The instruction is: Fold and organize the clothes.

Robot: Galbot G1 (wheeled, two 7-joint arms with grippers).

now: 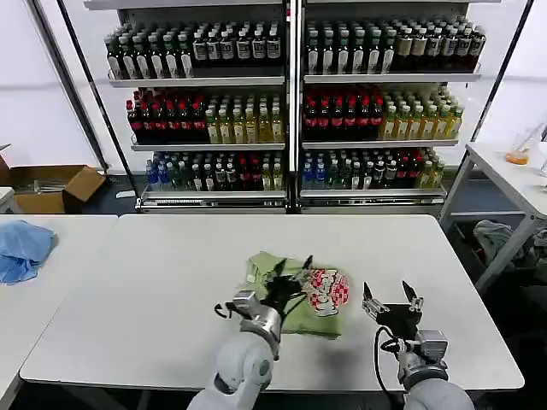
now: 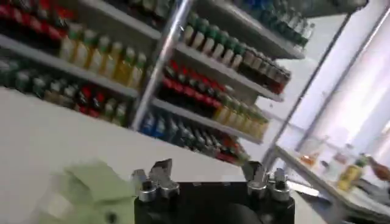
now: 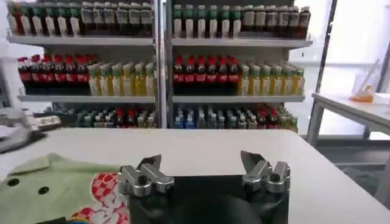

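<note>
The clothes, a light green polo shirt (image 1: 301, 295) with a red-and-white round print (image 1: 327, 290), lie folded into a compact bundle near the front middle of the white table (image 1: 171, 273). My left gripper (image 1: 291, 275) hovers open over the bundle's left part, nothing between its fingers. My right gripper (image 1: 391, 299) stands open just right of the bundle, above bare table. The left wrist view catches a green fold of the shirt (image 2: 91, 189) beside the open left gripper (image 2: 207, 173). In the right wrist view the shirt (image 3: 55, 189) and its print lie beside the open right gripper (image 3: 201, 164).
A light blue cloth (image 1: 21, 248) lies on the adjoining table at far left. Shelves of bottles (image 1: 291, 102) stand behind the table. A cardboard box (image 1: 51, 186) sits on the floor at back left, and another white table (image 1: 513, 175) stands at right.
</note>
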